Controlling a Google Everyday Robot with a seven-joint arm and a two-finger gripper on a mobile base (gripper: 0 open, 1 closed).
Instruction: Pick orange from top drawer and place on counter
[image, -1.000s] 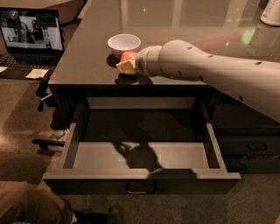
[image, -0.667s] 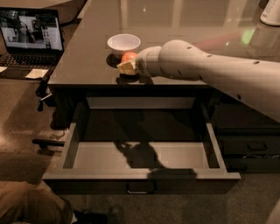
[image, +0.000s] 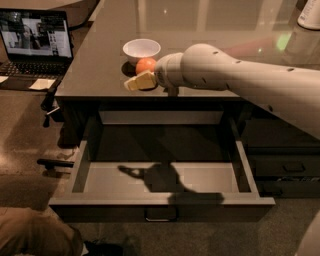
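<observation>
1. Gripper: over the counter, near its front edge and left of centre, just in front of the orange. Pale yellow tip points left.
2. Grip state: open. Gripper and orange overlap from this angle, and the contact is not visible.
3. Orange: on the counter, not in the drawer. It sits between the gripper and the white bowl, just in front of the bowl. Touching the bowl or not: can't tell.
4. Arm: thick, pale, comes in from the right edge and runs across the counter front to the gripper.
5. Top drawer: pulled out, right below the counter edge. The arm's shadow lies on the lighter grey floor. Small metal handle at the centre of the front panel.
6. Narrower dark drawers right of the open one, closed.
7. Laptop far left, lid open, screen lit, well apart from the orange.
8. Speckled floor below the laptop, left of the drawer.
</observation>
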